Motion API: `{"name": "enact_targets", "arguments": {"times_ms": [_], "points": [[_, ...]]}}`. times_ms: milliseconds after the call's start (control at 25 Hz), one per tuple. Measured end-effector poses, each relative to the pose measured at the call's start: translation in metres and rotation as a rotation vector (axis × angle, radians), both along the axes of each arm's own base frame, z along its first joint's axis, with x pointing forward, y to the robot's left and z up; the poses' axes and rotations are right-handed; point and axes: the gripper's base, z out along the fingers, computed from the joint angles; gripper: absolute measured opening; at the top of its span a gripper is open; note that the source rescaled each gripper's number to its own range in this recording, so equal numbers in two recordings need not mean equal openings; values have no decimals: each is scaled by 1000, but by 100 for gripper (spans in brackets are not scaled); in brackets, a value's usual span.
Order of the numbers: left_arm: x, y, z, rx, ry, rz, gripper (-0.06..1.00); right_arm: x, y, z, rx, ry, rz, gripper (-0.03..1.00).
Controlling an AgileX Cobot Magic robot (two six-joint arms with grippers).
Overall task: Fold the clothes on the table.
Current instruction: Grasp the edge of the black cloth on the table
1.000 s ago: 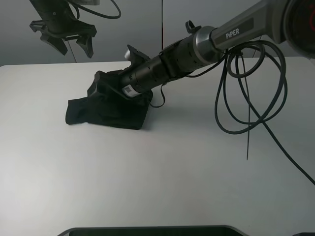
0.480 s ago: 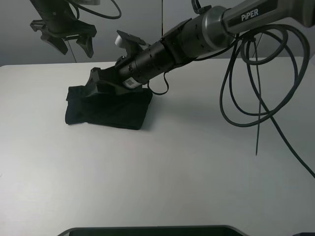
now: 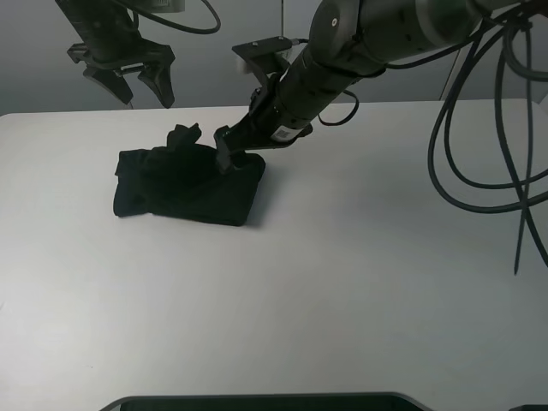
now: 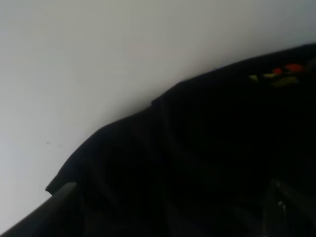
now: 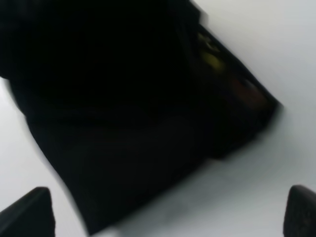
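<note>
Item: the clothes (image 3: 184, 184), a black T-shirt, lay as a compact folded bundle on the left-rear part of the table (image 3: 342, 282); edges roughly squared, one crumpled lump standing up at its far side, so the fold looked nearly finished but untidy

Right gripper (image 3: 205, 145): jaws spread wide, empty, passing quickly rightward over the bundle's far right edge, away from the raised lump

Left gripper (image 3: 127, 79): jaws parted, empty, hung above and behind the bundle, well clear, judged kept out of the other arm's way

Obscured: the chest print showed only as small red and yellow flecks (image 4: 276, 75) in the left wrist view and blurred patches in the right wrist view; neck label not visible; layers within the fold could not be told apart, black on black
</note>
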Motion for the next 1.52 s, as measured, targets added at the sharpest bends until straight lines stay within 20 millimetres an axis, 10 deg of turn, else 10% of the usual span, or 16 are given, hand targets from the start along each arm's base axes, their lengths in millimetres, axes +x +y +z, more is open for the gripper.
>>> {"name": "enact_targets", "arguments": {"times_ms": [360,760,1200,1520], "points": [[-25,-47,0,16,2,-152,94,29,-121,12,-55,23,-316,100],[-52,-82,-14,120,-35,-254,94,33,-147,10,-77,46,-369,100],[-43,-44,-61,278,-79,-146,94,33,-147,10,-75,51,-375,100],[-11,30,-65,216,10,51,94,32,-147,10,-78,63,-372,100]]}}
